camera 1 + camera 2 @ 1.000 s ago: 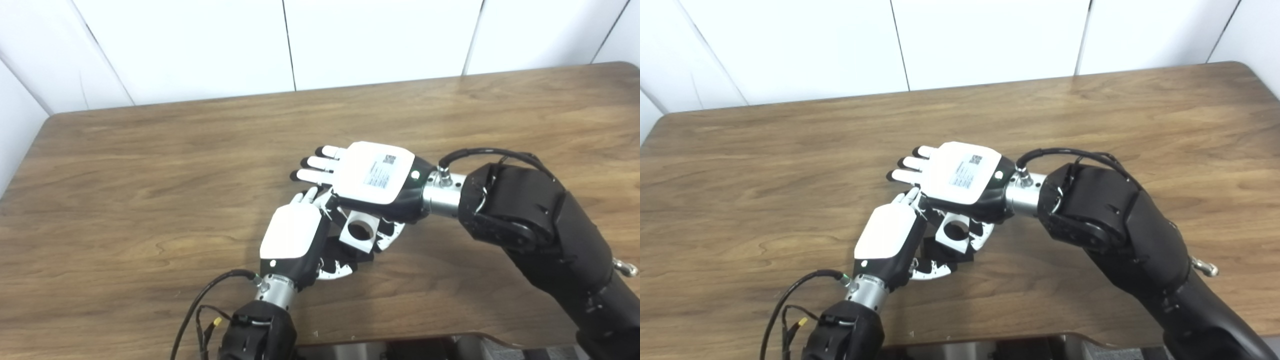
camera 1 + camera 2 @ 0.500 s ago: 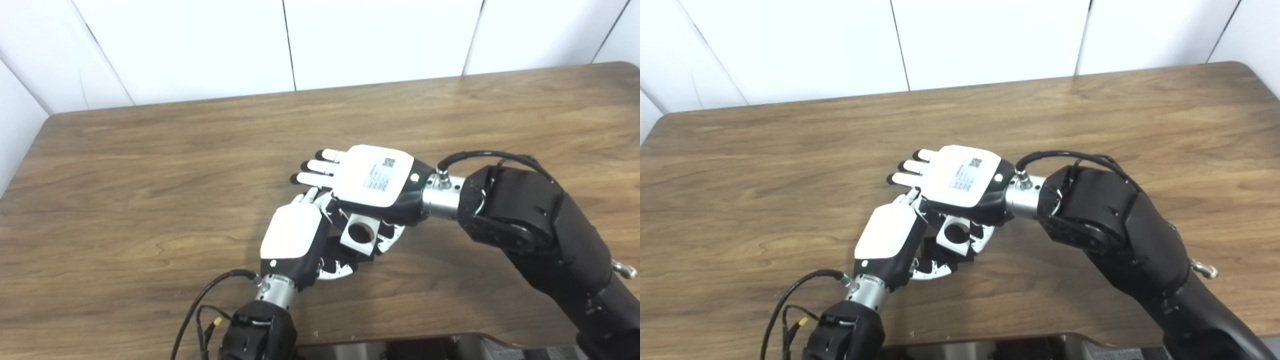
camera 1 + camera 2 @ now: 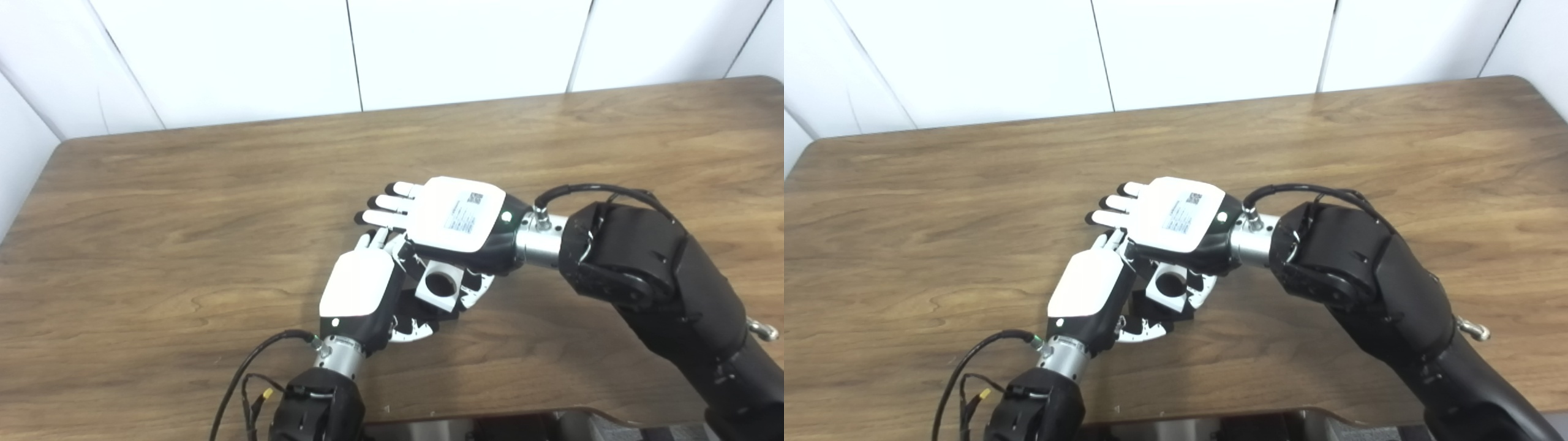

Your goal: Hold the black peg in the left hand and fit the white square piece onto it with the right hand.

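Near the wood-grain tabletop's [image 3: 184,202] front edge, the left hand [image 3: 358,291] gripped the black peg [image 3: 1145,306], largely hidden. The right hand [image 3: 456,220] clamped the white square piece [image 3: 438,284], its round hole upward, directly over the peg.

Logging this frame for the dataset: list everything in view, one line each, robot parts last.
table: one, brown wood grain, fills most of the view.
wall panels: white, behind the table's far edge.
white square piece: one, white with a round hole, mid-table between the two hands, under the right hand.
black peg: one, black, largely hidden beside and below the white piece at the left hand.
left hand: one, white back, closed around the peg.
right hand: one, white back with a label, fingers extended, thumb at the white piece.
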### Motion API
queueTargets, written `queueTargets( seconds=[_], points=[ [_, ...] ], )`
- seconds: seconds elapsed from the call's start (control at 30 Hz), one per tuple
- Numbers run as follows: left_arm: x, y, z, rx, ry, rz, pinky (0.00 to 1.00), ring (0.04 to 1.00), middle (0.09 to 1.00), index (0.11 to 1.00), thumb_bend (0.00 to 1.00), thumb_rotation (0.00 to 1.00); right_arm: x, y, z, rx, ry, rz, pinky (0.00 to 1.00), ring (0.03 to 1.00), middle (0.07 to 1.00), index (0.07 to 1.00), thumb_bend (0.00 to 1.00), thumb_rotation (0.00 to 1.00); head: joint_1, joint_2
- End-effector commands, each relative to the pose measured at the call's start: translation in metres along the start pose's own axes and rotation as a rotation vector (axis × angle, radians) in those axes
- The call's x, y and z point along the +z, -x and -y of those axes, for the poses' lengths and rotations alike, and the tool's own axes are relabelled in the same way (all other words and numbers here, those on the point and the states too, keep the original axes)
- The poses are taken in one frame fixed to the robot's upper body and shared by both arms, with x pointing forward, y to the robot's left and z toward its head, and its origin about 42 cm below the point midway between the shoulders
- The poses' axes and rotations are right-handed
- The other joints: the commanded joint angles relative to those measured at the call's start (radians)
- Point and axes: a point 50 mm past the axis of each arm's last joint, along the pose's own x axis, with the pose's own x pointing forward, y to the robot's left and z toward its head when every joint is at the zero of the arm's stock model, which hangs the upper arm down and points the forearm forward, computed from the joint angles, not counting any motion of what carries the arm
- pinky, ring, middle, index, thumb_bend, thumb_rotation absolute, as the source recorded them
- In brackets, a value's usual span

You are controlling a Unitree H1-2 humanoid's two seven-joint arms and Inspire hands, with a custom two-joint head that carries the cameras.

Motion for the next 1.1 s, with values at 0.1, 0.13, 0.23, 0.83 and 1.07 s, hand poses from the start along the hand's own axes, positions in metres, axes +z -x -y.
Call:
queueTargets(
  seconds=[0.1, 0.13, 0.23, 0.83, 1.07],
  points=[
    [0.0066, -0.004, 0.0074, -0.046, 0.008, 0.002, 1.0, 1.0, 0.929, 0.653, 0.69, 0.26, -0.0002, -0.0037, 0.0101, -0.043, 0.038, 0.018, 1.0, 1.0, 1.0, 0.493, 0.52, 0.15, -0.001, 0.002],
    [0.0068, -0.0042, 0.0074, -0.046, 0.009, 0.002, 1.0, 1.0, 0.93, 0.653, 0.69, 0.26, -0.0003, -0.0038, 0.0101, -0.044, 0.041, 0.018, 1.0, 1.0, 1.0, 0.493, 0.52, 0.15, -0.001, 0.003],
    [0.0072, -0.0046, 0.0077, -0.045, 0.003, 0.006, 0.99, 0.997, 0.93, 0.679, 0.68, 0.26, 0.0006, -0.0042, 0.0098, -0.041, 0.038, 0.016, 1.0, 1.0, 1.0, 0.492, 0.52, 0.15, -0.001, 0.003],
    [0.0094, -0.0055, 0.006, -0.041, 0.009, 0.01, 0.99, 1.0, 0.925, 0.687, 0.69, 0.25, -0.0009, -0.0025, 0.0059, -0.029, 0.016, 0.008, 1.0, 1.0, 1.0, 0.494, 0.52, 0.15, 0.003, 0.005],
    [0.0099, -0.0053, 0.0049, -0.015, -0.003, 0.009, 0.98, 0.982, 0.902, 0.609, 0.68, 0.21, -0.006, -0.0001, 0.0047, -0.006, 0.021, -0.009, 1.0, 1.0, 1.0, 0.496, 0.52, 0.15, 0.006, 0.004]
  ],
)
